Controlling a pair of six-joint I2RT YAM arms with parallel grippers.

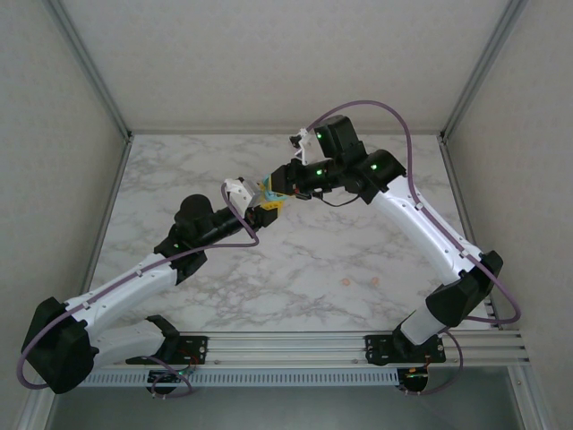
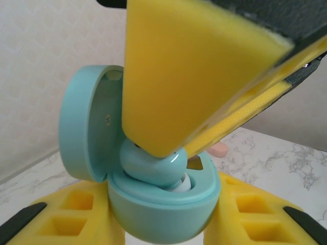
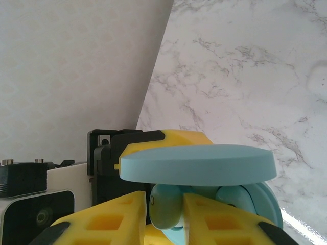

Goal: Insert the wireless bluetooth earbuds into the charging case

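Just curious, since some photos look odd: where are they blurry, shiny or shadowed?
Top external: soft, even light, hardly any shadow on the marble table. Left wrist: the right tool looms close and blurred, with a white glint on the teal earbud. Right wrist: the teal case lid is crisp, with a glare strip low right.

Teal charging case (image 2: 153, 214) — a rounded, glossy shell held upright above the middle of the marble table (image 1: 269, 278). Its lid (image 2: 82, 122) is swung open on the hinge and stands to one side of the base; in the right wrist view the lid appears edge-on as a flat teal disc. One teal earbud (image 2: 150, 166) — smooth, pebble-like, with a white tip showing beneath it — sits tilted in the case's well and rises above the rim. A pink earbud (image 1: 345, 281) and a second pink earbud (image 1: 374, 281) lie side by side on the table, well apart from the case.
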